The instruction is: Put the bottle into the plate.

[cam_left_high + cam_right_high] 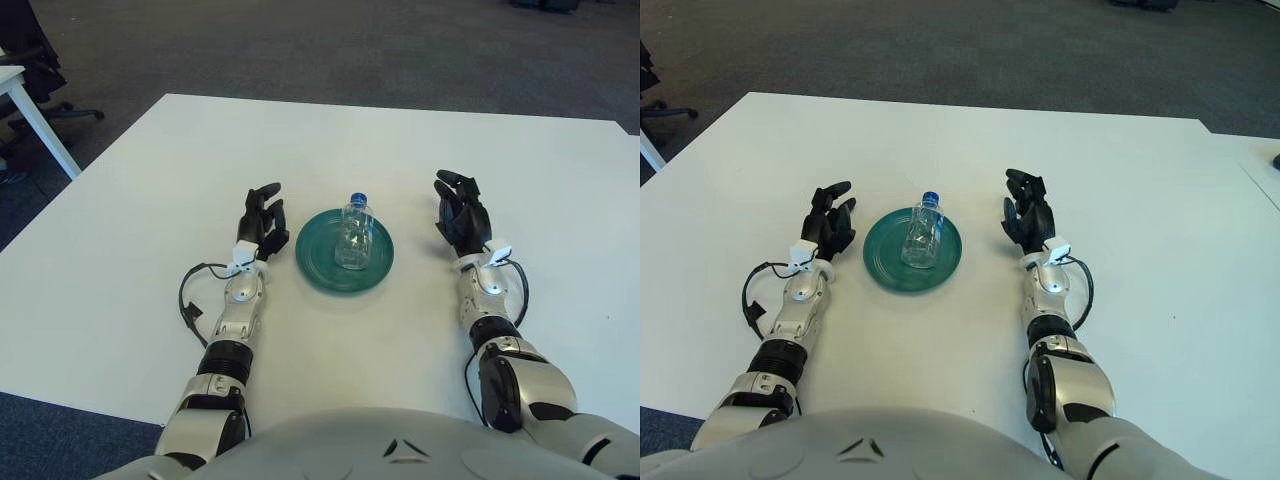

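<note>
A clear plastic bottle (pixel 354 234) with a blue cap stands upright inside the dark green plate (pixel 323 262) at the middle of the white table. My left hand (pixel 261 215) shows just left of the plate, fingers relaxed and holding nothing. My right hand (pixel 460 210) shows to the right of the plate, a short gap away, also open and empty. Neither hand touches the bottle or the plate.
The white table (pixel 130 220) spreads wide on all sides of the plate. Dark carpet lies beyond its far edge. A white table leg and a chair base (pixel 40 110) stand off the far left corner.
</note>
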Robot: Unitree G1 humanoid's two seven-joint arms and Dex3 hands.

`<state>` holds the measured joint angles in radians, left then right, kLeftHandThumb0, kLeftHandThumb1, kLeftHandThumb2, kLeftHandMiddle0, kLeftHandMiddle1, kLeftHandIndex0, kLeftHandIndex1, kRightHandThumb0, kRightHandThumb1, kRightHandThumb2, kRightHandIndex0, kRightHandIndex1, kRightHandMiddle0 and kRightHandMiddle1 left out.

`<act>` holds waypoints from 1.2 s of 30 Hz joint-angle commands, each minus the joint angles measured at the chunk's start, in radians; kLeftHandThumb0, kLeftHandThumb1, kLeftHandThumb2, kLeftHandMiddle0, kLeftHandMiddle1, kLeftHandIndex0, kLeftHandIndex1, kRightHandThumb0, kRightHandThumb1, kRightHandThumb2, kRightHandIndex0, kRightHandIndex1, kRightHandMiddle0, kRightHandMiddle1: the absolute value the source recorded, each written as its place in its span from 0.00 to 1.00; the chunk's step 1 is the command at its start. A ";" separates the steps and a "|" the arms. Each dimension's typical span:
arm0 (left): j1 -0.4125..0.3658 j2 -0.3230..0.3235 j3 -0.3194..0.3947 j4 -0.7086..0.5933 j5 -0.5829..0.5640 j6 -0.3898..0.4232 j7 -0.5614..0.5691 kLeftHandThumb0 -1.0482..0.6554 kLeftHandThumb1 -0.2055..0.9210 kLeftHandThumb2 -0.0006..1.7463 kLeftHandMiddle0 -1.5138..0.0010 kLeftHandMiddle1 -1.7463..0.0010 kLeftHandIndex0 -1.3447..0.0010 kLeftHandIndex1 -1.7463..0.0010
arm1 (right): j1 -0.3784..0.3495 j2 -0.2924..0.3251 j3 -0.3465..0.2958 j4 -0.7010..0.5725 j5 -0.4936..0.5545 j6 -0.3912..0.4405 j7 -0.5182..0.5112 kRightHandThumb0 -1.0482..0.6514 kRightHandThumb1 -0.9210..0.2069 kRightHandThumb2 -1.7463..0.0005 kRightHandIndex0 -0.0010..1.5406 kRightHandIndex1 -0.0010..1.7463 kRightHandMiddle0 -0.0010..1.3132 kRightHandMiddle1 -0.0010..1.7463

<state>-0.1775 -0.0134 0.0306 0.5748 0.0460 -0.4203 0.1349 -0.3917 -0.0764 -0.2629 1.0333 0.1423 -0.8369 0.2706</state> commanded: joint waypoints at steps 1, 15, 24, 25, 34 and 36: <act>0.069 -0.015 0.003 0.083 0.002 0.012 0.010 0.24 1.00 0.44 0.67 0.87 0.92 0.50 | 0.154 0.004 -0.016 0.054 0.020 0.015 0.002 0.24 0.00 0.71 0.24 0.30 0.04 0.57; 0.113 -0.065 0.037 0.087 -0.061 -0.074 -0.008 0.22 1.00 0.39 0.63 0.76 0.86 0.46 | 0.159 0.009 -0.015 0.028 0.027 0.017 0.021 0.24 0.00 0.71 0.23 0.30 0.03 0.57; 0.164 -0.082 0.030 0.045 -0.056 -0.116 -0.008 0.23 1.00 0.36 0.61 0.65 0.80 0.44 | 0.160 0.015 -0.001 -0.004 0.009 0.023 0.001 0.26 0.00 0.72 0.23 0.30 0.03 0.57; 0.181 -0.088 0.025 0.027 -0.048 -0.125 0.001 0.23 1.00 0.35 0.61 0.63 0.79 0.43 | 0.162 0.015 0.003 -0.010 0.004 0.028 -0.005 0.27 0.00 0.72 0.23 0.31 0.02 0.56; 0.243 -0.115 0.010 -0.065 -0.027 -0.126 0.016 0.23 1.00 0.32 0.60 0.57 0.74 0.42 | 0.178 0.018 0.025 -0.046 -0.015 0.031 -0.037 0.28 0.01 0.72 0.23 0.30 0.01 0.55; 0.269 -0.123 0.001 -0.107 -0.025 -0.122 0.015 0.22 1.00 0.31 0.60 0.57 0.73 0.42 | 0.180 0.017 0.031 -0.056 -0.019 0.027 -0.043 0.27 0.02 0.72 0.23 0.30 0.01 0.55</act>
<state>-0.0286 -0.1056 0.0418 0.4515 0.0245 -0.5528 0.1413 -0.3314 -0.0817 -0.2334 0.9339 0.1268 -0.8044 0.2389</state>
